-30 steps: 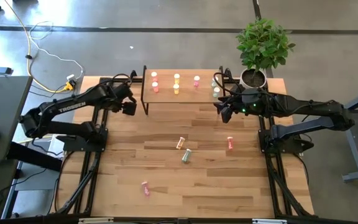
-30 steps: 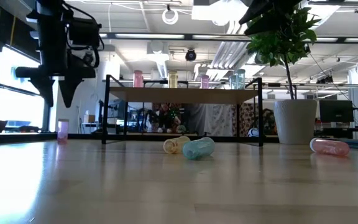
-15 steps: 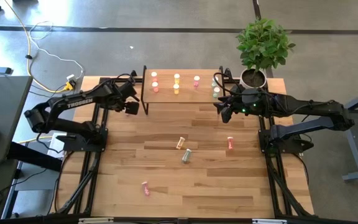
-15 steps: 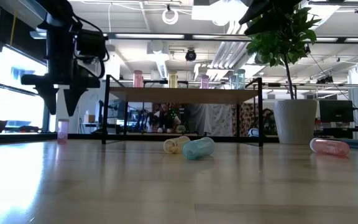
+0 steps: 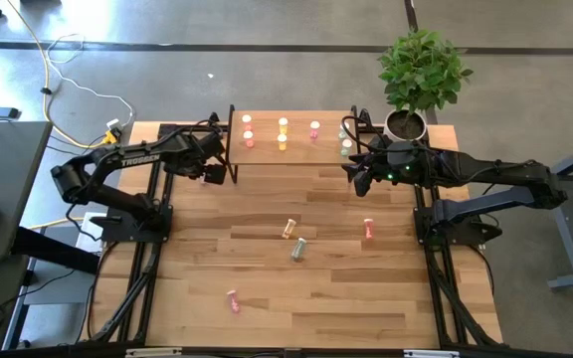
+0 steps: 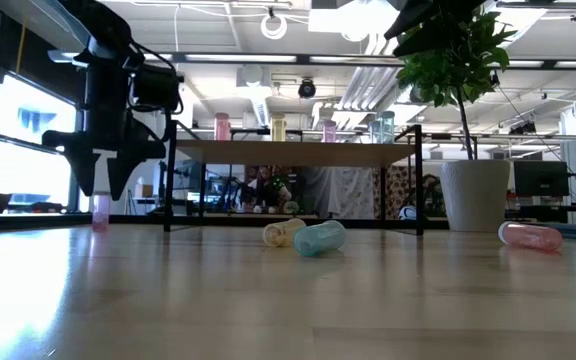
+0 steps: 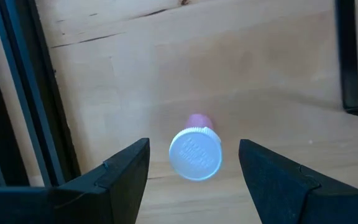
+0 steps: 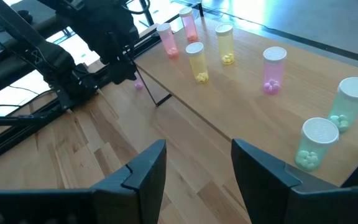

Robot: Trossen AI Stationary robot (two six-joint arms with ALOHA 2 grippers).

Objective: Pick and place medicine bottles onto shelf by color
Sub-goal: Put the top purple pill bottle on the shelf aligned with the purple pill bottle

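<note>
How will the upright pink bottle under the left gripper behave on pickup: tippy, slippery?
Likely tippy: the pink bottle stands upright on the table, tall for its narrow base. Its round, smooth-looking body may slip or twist between the open left gripper fingers. If knocked over it would probably roll, like the green bottle lying on its side.

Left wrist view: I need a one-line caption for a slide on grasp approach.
Open left gripper poised directly above an upright pink medicine bottle on the table.
</note>
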